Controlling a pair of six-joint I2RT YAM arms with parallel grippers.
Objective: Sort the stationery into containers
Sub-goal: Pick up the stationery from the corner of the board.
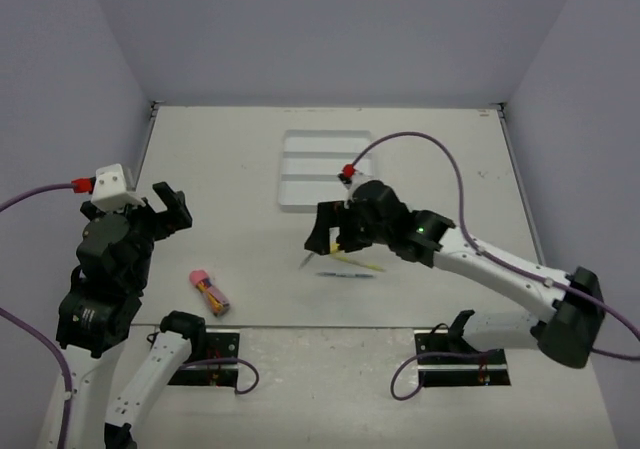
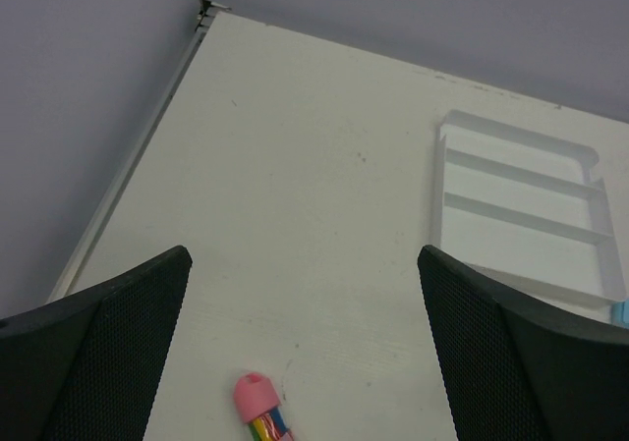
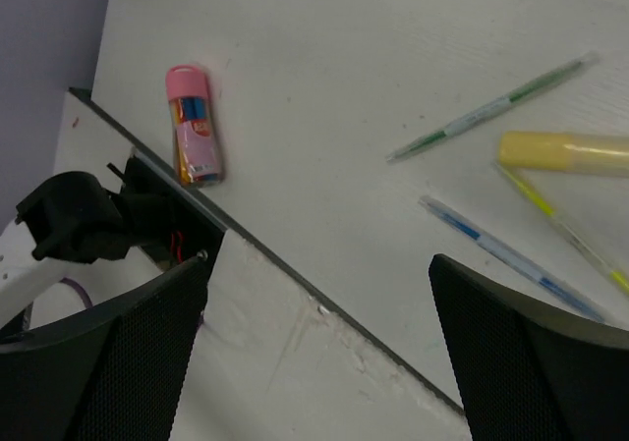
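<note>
The white three-compartment tray (image 1: pixel 322 169) lies at the back centre and looks empty; it also shows in the left wrist view (image 2: pixel 521 205). The stubby pink tube (image 1: pixel 210 291) lies front left, also seen in the left wrist view (image 2: pixel 257 407) and the right wrist view (image 3: pixel 192 127). A green pen (image 3: pixel 491 107), a yellow highlighter (image 3: pixel 565 153), a thin yellow pen (image 3: pixel 565 227) and a blue pen (image 3: pixel 511 257) lie together on the table under my right gripper. My right gripper (image 1: pixel 335 237) is open and empty above them (image 3: pixel 319 262). My left gripper (image 1: pixel 170 207) is open and empty, raised behind the tube (image 2: pixel 303 254).
The table's front edge (image 3: pixel 295 284) runs straight across, on the near side of the right gripper. Arm base plates (image 1: pixel 465 364) and purple cables (image 1: pixel 420 139) sit at the near side. Grey walls close in the table on the left, back and right.
</note>
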